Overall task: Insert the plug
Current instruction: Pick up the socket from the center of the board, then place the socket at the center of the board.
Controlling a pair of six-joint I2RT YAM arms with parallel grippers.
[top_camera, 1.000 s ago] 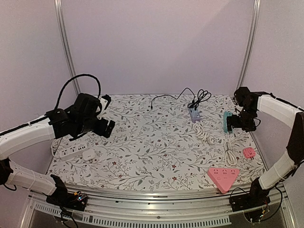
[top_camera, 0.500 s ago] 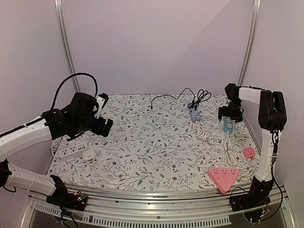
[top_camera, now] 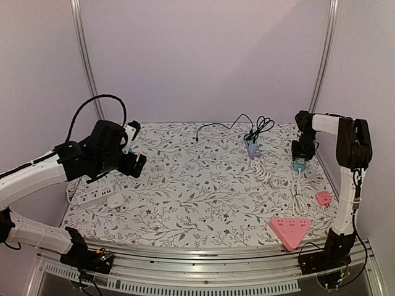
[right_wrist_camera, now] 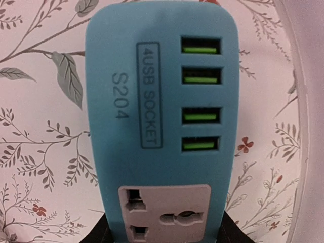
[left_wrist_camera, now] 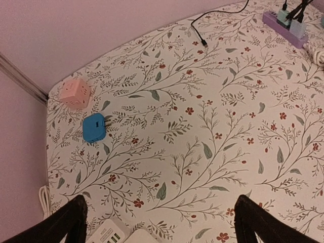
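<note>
Movement on the right side is the news: over the last second the right pincer (top_camera: 300,155) has swung in from the desk's right edge, dropped onto the blue power strip (right_wrist_camera: 162,126) and drawn its jaws in from wide apart. In the wrist view dark finger stubs now sit against both long sides of the strip, so it looks clamped on it, though little of the fingers shows. The left pincer (left_wrist_camera: 162,228) has barely stirred, hanging with its jaws fully apart and empty above the floral desk (top_camera: 185,203). I judge this as securing the socket side of the job, steadying or repositioning the strip before any plug goes in. Which plug is meant I cannot tell: a loose black lead (left_wrist_camera: 202,43) ends on the covering near the back, well apart from the strip, and a white coiled cord (top_camera: 264,171) lies just beside it. The strip is smooth, matt plastic, a round-ended bar with four green-lined USB slots, printed lettering and a pale universal socket plate set flush. The desk covering is printed with leaves and red blossoms, and hard plastic would probably slide on it.
</note>
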